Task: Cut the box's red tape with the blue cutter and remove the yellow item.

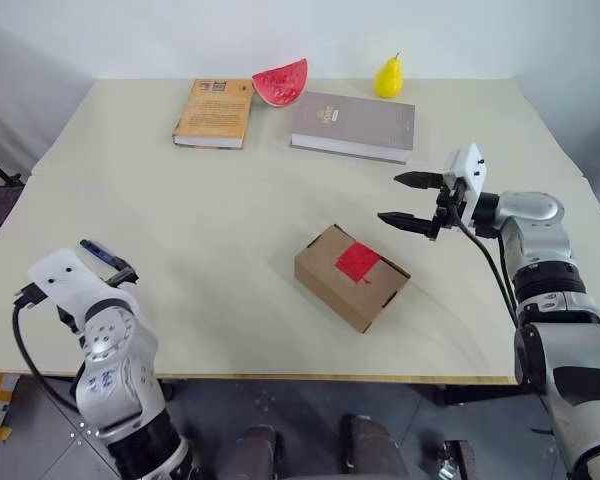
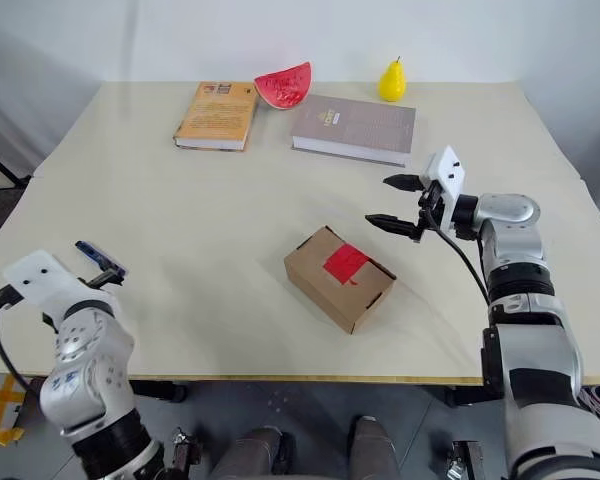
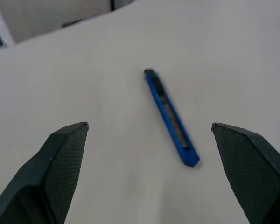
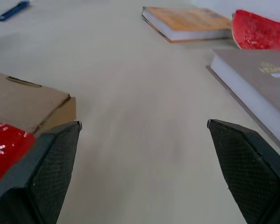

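tabletop (image 1: 230, 230): nothing done yet. box (image 1: 351, 277) mid-tabletop, flaps closed, red tape (image 1: 357, 262) uncut; yellow item presumably inside. right hand (image 1: 412, 200) wide open, empty, near box. left hand (image 3: 149, 140) wide open, empty, aimed at blue cutter (image 3: 171, 116) lying near left edge. left: grasp, cut, remove.

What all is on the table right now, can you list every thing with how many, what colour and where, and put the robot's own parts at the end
brown cardboard box: one, brown, mid-table, flaps shut
square red tape patch: one, red, on the box top across the seam
slim blue pen-shaped cutter: one, blue, near left table edge, lying flat
orange book: one, orange, far side, left
grey book: one, grey, far side, right of the orange book
watermelon slice: one, red, far edge between the books
yellow pear: one, yellow, far edge, behind the grey book
table: one, cream
left pincer: black, open, above the cutter
right pincer: black, open, right of the box
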Robot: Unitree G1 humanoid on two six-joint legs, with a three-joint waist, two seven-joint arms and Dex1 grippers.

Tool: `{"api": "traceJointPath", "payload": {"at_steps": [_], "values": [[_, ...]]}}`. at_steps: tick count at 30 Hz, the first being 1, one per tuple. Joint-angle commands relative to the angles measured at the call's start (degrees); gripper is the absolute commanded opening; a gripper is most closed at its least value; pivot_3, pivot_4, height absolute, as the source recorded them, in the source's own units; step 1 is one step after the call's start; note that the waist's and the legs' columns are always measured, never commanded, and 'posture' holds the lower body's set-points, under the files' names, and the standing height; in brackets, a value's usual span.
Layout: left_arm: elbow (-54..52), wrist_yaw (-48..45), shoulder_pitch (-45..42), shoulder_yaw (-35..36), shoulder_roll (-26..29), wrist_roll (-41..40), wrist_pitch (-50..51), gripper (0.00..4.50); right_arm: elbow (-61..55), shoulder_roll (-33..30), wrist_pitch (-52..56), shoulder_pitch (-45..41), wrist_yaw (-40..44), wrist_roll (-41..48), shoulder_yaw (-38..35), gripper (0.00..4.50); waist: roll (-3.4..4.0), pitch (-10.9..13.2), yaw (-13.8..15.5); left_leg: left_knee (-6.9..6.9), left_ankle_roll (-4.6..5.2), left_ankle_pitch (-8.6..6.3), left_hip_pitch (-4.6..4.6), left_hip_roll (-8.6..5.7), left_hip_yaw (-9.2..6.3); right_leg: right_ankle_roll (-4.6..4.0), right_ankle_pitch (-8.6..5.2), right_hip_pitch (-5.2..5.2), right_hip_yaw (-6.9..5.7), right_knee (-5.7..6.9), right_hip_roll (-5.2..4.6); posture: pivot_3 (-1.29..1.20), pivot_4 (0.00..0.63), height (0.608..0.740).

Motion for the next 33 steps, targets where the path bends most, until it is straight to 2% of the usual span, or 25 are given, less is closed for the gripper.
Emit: {"api": "traceJointPath", "payload": {"at_steps": [1, 9, 15, 24, 27, 33], "values": [[4.57, 3.46, -3.48, 2.75, -0.12, 0.68, -2.28, 4.49, 1.34, -0.12, -1.18, -2.55, 3.02, 2.09, -2.24, 4.50, -0.01, 0.01, 0.05, 0.00, -0.01, -0.01, 0.00, 0.01, 0.00, 0.00, 0.00, 0.00, -0.01, 0.00, 0.00, 0.00, 0.150, 0.740], [17.15, 8.25, -11.79, 7.01, 0.33, -1.05, -6.60, 4.49, 2.01, -1.16, 2.07, -3.25, 9.00, 4.24, -4.29, 4.50, -0.05, 0.03, 0.16, 0.00, -0.02, -0.01, -0.02, -0.02, -0.01, 0.03, 0.02, -0.01, -0.04, -0.02, -0.02, 0.00, 0.150, 0.740], [26.98, 8.00, -16.59, 4.74, 3.05, -0.33, -9.78, 4.49, 0.54, -1.08, 2.79, -1.85, 8.22, 4.05, -4.61, 4.50, -0.04, 0.02, 0.22, 0.02, -0.03, -0.01, -0.01, -0.02, -0.01, 0.04, 0.02, -0.01, -0.05, 0.03, -0.02, 0.00, 0.150, 0.740], [26.48, 7.50, -16.51, 2.07, 5.54, 0.36, -8.77, 4.49, 0.57, -1.89, 2.49, -1.21, 6.59, 3.23, -4.70, 4.50, -0.04, 0.02, 0.04, 0.00, -0.05, -0.02, -0.02, -0.01, -0.01, 0.05, 0.02, -0.07, -0.05, 0.08, -0.02, 0.00, 0.150, 0.740], [26.14, 8.99, -16.55, 3.97, 5.35, -0.36, -8.64, 4.49, 0.89, -1.92, 2.20, -1.20, 6.08, 3.04, -4.63, 4.50, -0.04, 0.02, 0.03, 0.00, -0.05, -0.02, -0.02, -0.01, -0.01, 0.05, 0.03, -0.07, -0.04, 0.08, -0.02, 0.00, 0.150, 0.740], [19.07, 10.56, -12.35, 8.08, 4.63, -1.76, -4.80, 4.49, 0.78, -2.17, 2.13, -0.61, 5.77, 2.87, -4.69, 4.50, -0.05, 0.02, 0.02, 0.00, -0.07, -0.03, -0.02, 0.00, -0.01, 0.05, 0.02, -0.09, -0.04, 0.08, -0.02, 0.00, 0.150, 0.740]]}}
